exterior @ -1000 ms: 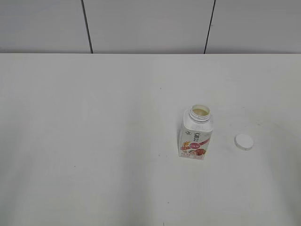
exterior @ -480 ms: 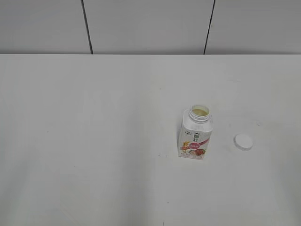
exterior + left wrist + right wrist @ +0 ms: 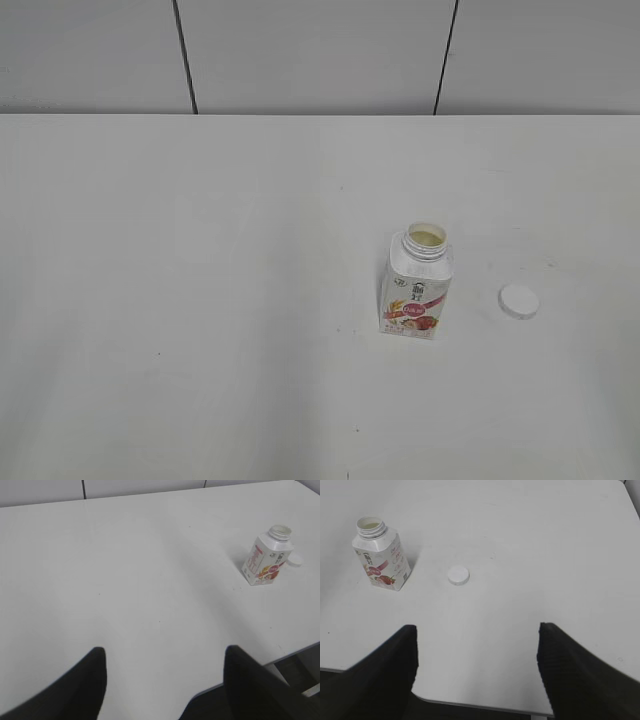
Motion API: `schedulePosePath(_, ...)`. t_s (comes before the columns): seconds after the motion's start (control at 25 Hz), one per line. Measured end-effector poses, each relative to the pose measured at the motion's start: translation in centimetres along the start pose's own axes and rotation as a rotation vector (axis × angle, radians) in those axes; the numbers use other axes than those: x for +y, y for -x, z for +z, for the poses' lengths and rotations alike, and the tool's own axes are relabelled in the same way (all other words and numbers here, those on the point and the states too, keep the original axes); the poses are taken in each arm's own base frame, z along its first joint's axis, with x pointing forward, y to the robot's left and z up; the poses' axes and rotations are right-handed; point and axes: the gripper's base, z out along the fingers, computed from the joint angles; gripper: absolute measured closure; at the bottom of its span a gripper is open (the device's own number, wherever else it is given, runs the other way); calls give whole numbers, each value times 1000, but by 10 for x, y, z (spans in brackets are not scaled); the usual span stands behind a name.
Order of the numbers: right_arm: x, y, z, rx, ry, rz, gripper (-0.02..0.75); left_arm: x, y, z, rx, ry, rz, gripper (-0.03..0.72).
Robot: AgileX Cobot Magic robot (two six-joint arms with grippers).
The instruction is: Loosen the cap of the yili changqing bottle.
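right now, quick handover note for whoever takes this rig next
Left pincer: open, empty, pulled back at the table's near edge.
Right pincer: open, empty, also pulled back.
The yili changqing bottle stands upright on the table, right of centre, its mouth open with pale liquid inside.
The cap lies flat on the table to the bottle's right, apart from it.
Done: cap is off, well past loosened.
Left: nothing on the cap itself, by the look of it.

yili changqing bottle (image 3: 417, 285) upright on surface (image 3: 200, 300), right of centre, neck uncapped, cap (image 3: 519, 301) flat on surface just right of bottle, apart from it, wall behind surface
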Motion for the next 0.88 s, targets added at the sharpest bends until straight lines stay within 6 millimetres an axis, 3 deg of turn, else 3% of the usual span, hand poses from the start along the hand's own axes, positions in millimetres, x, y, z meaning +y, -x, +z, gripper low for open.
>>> schedulePosePath(0.32, 0, 0, 0, 0, 0, 2, 151, 0, 0, 0, -2, 23, -11, 231)
schedulePosePath(0.88, 1, 0, 0, 1, -46, 29, 151, -2, 1, 2, -20, 305, -146, 263)
